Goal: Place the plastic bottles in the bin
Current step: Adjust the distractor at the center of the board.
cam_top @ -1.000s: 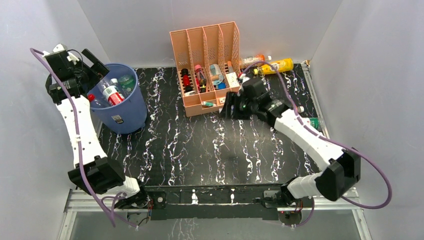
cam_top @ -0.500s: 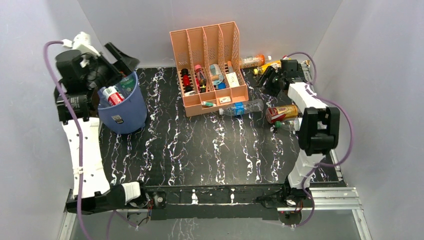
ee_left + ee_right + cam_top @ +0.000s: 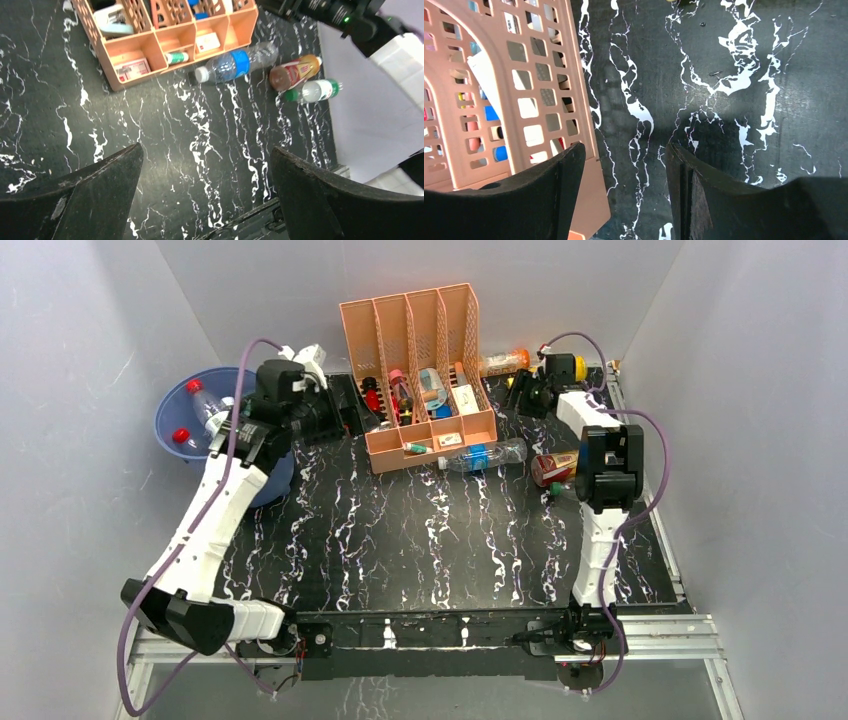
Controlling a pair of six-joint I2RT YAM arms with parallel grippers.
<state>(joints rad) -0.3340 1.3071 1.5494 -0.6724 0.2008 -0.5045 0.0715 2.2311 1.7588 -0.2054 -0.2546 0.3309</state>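
The left gripper has swung off the bin and now hangs over the table beside the peach organizer, jaws spread wide and empty. I'd say a drop is done: 2 red-capped bottles lie in the bin. The right gripper has moved to the back corner by the orange juice bottle, half-open, holding nothing. The blue-label bottle, red-label bottle and green-label bottle remain on the black, white-veined tabletop, between plain white walls.
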